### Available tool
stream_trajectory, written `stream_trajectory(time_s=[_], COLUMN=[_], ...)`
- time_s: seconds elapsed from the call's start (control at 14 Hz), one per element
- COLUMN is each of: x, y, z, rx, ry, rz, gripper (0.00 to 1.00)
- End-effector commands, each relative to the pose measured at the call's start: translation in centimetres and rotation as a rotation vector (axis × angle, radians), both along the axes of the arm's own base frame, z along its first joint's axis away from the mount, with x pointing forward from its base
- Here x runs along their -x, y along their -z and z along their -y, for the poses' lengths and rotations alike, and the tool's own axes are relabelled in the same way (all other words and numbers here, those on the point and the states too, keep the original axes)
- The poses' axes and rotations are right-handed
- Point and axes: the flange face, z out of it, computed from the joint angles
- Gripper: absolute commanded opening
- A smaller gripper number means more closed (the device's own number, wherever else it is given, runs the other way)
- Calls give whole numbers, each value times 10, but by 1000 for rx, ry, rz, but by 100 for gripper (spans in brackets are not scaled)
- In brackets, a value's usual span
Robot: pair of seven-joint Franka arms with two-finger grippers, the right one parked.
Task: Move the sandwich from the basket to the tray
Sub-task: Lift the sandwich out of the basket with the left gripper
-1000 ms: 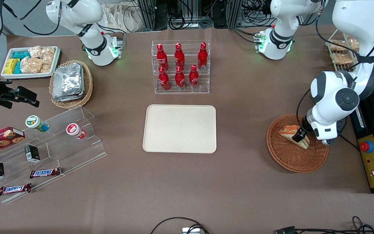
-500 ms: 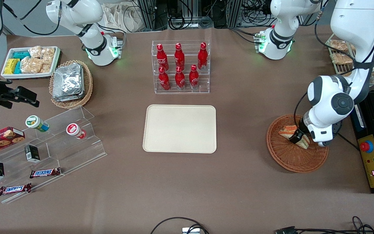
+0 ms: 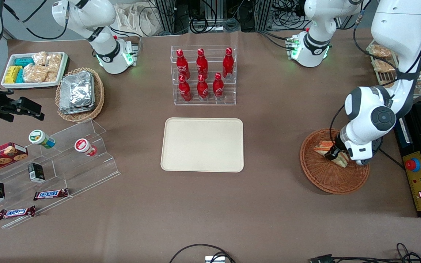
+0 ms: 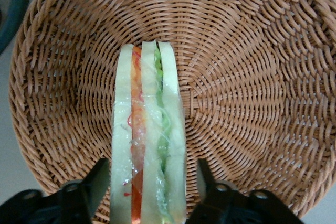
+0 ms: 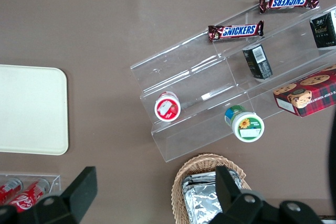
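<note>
Straddling the sandwich (image 4: 149, 135) in the basket (image 4: 252, 93), the gripper (image 4: 152, 182) stands spread, fingers (image 4: 100, 177) just beside the bread, not clearly touching. The front and right wrist views show the tray (image 3: 202, 144), well apart.

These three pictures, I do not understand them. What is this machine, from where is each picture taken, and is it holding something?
The machine is a pair of robot arms at a brown table; only one arm works. The front view looks at the whole table. The other two come from cameras on the arms' wrists.

The working arm's gripper is down in the reddish-brown basket. Its wrist camera shows two open fingers, one on each side of the sandwich, not yet closed on it. So nothing is held. The sandwich lies in the basket and should go to the cream tray.

Also on the table: a rack of red bottles, a basket of foil packets, and clear shelves with snacks.
</note>
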Motion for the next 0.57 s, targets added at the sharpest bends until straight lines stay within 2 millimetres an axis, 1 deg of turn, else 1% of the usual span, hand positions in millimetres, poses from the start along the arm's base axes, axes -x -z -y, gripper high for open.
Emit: stream_trajectory(time_s=[0.0,0.07,0.14,0.21,0.36,0.5], x=[-1,-1,-1,-1,-2,-3], y=[0,-1,-4,-9,-24,-53], z=[2,3,2,3,6,8], rx=[-12,-12,-14,-15,-24,-42], ry=[-6,-5,-6,-2,8,32], rz=[14,16,16,19,4,-25], gripper=[14,2,0,0,0,0])
